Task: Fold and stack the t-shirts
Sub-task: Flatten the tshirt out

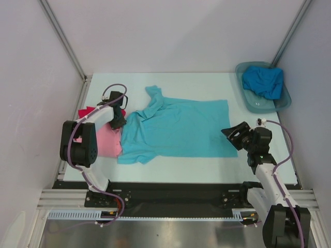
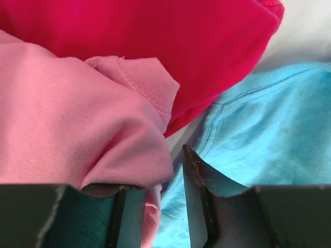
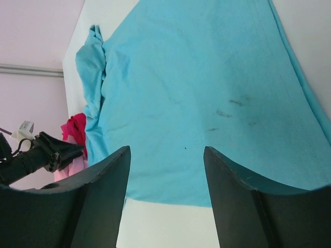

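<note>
Pink shirt cotton crowds the left wrist view, bulging over one finger of my left gripper. Its jaws stand a little apart and clamp nothing, though a pink fold droops into the gap. Behind lies the red shirt, both at the desk's left edge. The turquoise shirt lies spread mid-desk, its neck end touching the pink one. My right gripper hangs part open just off its hem. A deeper blue shirt waits in the grey tub at the far right.

As I judge it, pushing the pink and red pile further left is the step in hand. To do the turquoise fold well, I would clear the left jaws of pink first, take only turquoise at the shoulder, pinch the hem corner with the right, and lift both ends evenly.
</note>
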